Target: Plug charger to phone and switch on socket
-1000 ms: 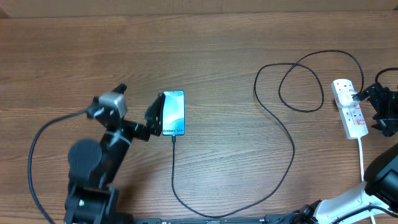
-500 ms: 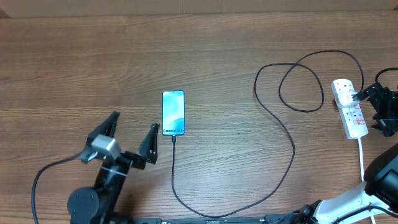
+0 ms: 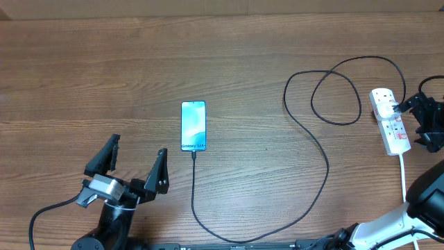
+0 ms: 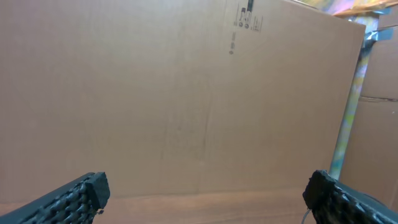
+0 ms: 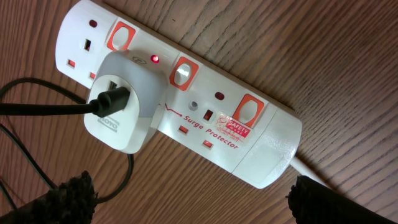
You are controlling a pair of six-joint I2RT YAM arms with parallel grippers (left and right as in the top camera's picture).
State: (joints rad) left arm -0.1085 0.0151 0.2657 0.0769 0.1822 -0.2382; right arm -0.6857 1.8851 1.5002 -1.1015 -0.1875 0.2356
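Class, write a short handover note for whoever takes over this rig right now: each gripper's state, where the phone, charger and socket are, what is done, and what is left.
Left gripper: open, empty, below-left of the phone, apart from it.
Right gripper: open, empty, over the socket.
The phone lies mid-table with its screen lit. The charger tip sits at its near short edge, and the cable loops right to the white adapter in the socket.
Done, apparently: charger plugged in. A red light glows beside the adapter, suggesting the switch is on.
Left: confirm both.
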